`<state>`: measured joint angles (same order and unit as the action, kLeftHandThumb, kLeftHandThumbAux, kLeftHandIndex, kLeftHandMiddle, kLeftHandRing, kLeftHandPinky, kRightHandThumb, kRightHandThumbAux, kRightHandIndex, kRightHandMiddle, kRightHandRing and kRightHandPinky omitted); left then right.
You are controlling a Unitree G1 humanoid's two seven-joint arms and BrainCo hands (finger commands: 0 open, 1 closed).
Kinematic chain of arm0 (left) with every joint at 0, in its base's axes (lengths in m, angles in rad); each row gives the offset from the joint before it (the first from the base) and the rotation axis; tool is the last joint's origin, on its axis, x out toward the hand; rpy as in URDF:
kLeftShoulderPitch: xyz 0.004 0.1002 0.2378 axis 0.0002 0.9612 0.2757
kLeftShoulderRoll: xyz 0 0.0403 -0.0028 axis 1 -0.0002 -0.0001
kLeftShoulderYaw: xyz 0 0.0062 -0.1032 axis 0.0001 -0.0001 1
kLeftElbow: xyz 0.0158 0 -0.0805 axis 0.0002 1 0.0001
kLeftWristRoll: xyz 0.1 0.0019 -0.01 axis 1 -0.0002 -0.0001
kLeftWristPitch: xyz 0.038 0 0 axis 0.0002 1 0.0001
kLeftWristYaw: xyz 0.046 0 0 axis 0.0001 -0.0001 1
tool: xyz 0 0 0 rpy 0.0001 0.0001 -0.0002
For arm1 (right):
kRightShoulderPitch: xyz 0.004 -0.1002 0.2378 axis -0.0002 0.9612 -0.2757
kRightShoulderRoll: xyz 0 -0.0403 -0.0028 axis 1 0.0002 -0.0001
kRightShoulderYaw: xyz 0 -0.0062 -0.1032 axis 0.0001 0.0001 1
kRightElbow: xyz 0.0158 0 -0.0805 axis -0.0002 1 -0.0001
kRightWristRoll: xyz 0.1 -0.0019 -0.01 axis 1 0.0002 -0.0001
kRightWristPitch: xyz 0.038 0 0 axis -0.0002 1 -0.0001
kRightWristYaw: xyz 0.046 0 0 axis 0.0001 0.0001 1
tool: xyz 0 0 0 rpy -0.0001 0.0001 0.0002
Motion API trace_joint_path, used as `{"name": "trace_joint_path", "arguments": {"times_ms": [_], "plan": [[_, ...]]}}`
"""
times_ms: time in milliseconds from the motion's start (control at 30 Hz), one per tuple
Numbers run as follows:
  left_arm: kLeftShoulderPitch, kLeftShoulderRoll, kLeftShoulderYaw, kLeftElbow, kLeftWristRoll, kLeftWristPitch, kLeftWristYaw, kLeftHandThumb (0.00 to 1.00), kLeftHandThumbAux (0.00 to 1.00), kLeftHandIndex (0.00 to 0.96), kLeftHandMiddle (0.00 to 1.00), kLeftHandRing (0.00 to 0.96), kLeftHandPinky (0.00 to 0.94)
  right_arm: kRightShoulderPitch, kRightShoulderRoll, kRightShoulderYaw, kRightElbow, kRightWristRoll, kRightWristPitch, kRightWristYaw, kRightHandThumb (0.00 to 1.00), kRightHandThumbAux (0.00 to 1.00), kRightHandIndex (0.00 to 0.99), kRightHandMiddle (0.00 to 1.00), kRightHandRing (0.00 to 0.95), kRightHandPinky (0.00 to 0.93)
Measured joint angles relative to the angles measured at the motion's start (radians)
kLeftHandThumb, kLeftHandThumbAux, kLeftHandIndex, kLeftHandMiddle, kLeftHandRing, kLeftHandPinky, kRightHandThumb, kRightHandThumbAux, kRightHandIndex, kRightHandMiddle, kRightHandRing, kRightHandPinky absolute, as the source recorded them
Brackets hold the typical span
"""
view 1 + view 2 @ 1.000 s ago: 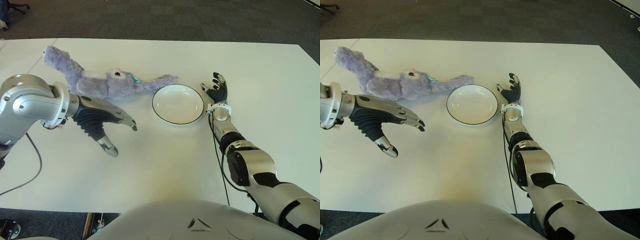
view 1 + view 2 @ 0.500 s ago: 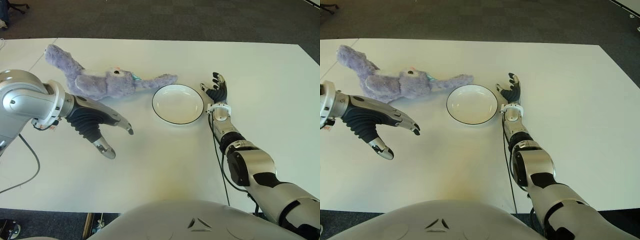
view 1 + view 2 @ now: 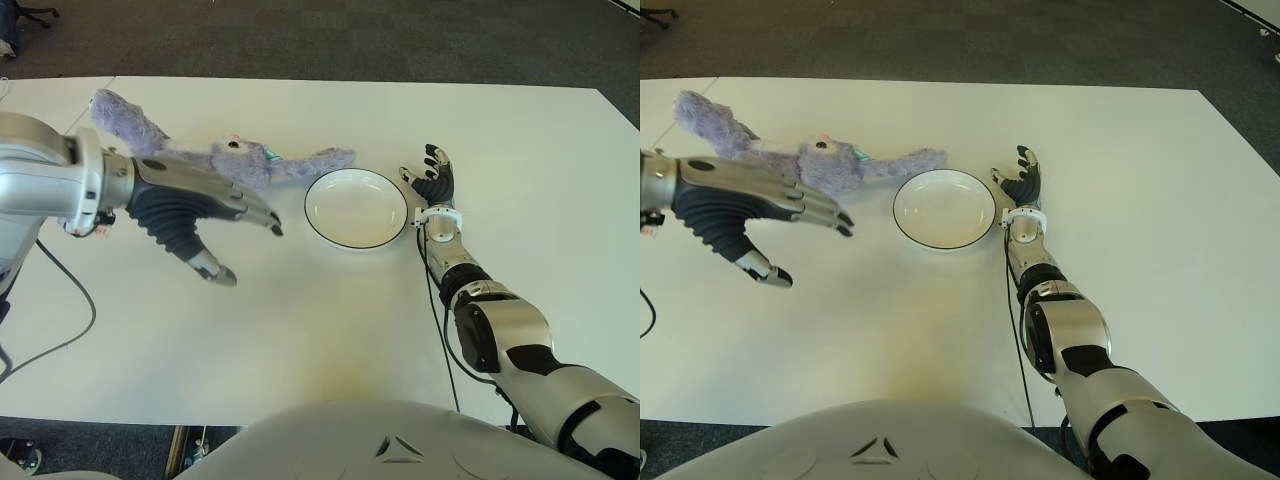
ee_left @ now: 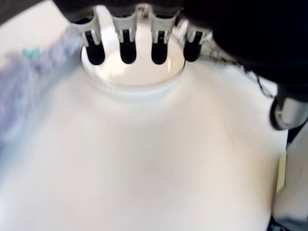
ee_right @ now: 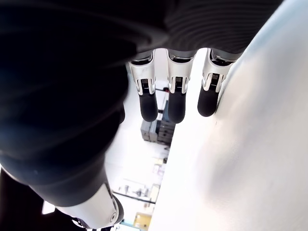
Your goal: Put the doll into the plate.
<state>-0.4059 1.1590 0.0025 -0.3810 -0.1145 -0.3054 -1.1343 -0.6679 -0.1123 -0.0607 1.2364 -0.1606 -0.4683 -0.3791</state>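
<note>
Purple plush doll (image 3: 230, 160) lies stretched out on the white surface (image 3: 330, 320), far left of centre, one long limb reaching toward the plate (image 3: 356, 208) and its tip just beside the plate's rim — not in the plate. Plate is white with a dark edge, empty, sitting mid-surface.

Left hand (image 3: 195, 215) shows in front of the doll's body, overlapping it in the eye views; fingers spread and extended, thumb (image 3: 212, 270) dropped apart from the rest, nothing grasped. Contact with the doll cannot be told. Left wrist view shows four straight fingertips (image 4: 127, 53) pointing toward the plate, doll fuzz at the side.

Right hand (image 3: 434, 180) shows just right of the plate, fingers loosely open, holding nothing — right wrist view shows its fingertips (image 5: 175, 106) extended beside the surface.
</note>
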Motion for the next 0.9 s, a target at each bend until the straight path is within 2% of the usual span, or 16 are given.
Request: {"name": "trace_joint_path", "arguments": {"times_ms": [167, 300, 367, 533, 800, 833, 900], "plan": [[0.000, -0.070, 0.105, 0.095, 0.046, -0.141, 0.140, 0.306, 0.410, 0.000, 0.007, 0.004, 0.000, 0.000, 0.000, 0.001, 0.000, 0.000, 0.000, 0.000, 0.345, 0.862, 0.159, 0.142, 0.126, 0.150], [-0.005, -0.101, 0.160, 0.157, 0.088, -0.198, 0.234, 0.321, 0.414, 0.000, 0.015, 0.013, 0.000, 0.000, 0.000, 0.001, 0.000, 0.000, 0.000, 0.000, 0.351, 0.861, 0.162, 0.145, 0.128, 0.154], [-0.018, -0.117, 0.171, 0.194, 0.119, -0.220, 0.276, 0.344, 0.422, 0.004, 0.003, 0.011, 0.000, 0.000, -0.001, 0.001, 0.000, 0.000, 0.000, 0.000, 0.353, 0.857, 0.165, 0.149, 0.130, 0.156], [-0.103, -0.156, 0.173, 0.314, 0.198, -0.257, 0.392, 0.344, 0.422, 0.002, 0.004, 0.011, 0.000, 0.000, -0.001, 0.002, 0.001, 0.000, 0.000, 0.001, 0.358, 0.855, 0.171, 0.152, 0.133, 0.164], [-0.149, -0.165, 0.170, 0.371, 0.234, -0.297, 0.451, 0.344, 0.422, 0.002, 0.004, 0.011, 0.000, -0.001, 0.000, 0.003, 0.001, 0.000, 0.000, 0.001, 0.360, 0.855, 0.171, 0.152, 0.133, 0.165], [-0.149, -0.167, 0.171, 0.375, 0.239, -0.300, 0.456, 0.187, 0.324, 0.000, 0.001, 0.002, 0.000, -0.001, 0.000, 0.002, 0.001, 0.000, 0.000, 0.001, 0.361, 0.855, 0.165, 0.149, 0.133, 0.157], [-0.124, -0.170, 0.186, 0.362, 0.313, -0.304, 0.511, 0.137, 0.294, 0.000, 0.000, 0.000, 0.000, -0.002, 0.000, 0.002, 0.000, 0.000, 0.000, 0.005, 0.361, 0.856, 0.163, 0.148, 0.133, 0.155]]}}
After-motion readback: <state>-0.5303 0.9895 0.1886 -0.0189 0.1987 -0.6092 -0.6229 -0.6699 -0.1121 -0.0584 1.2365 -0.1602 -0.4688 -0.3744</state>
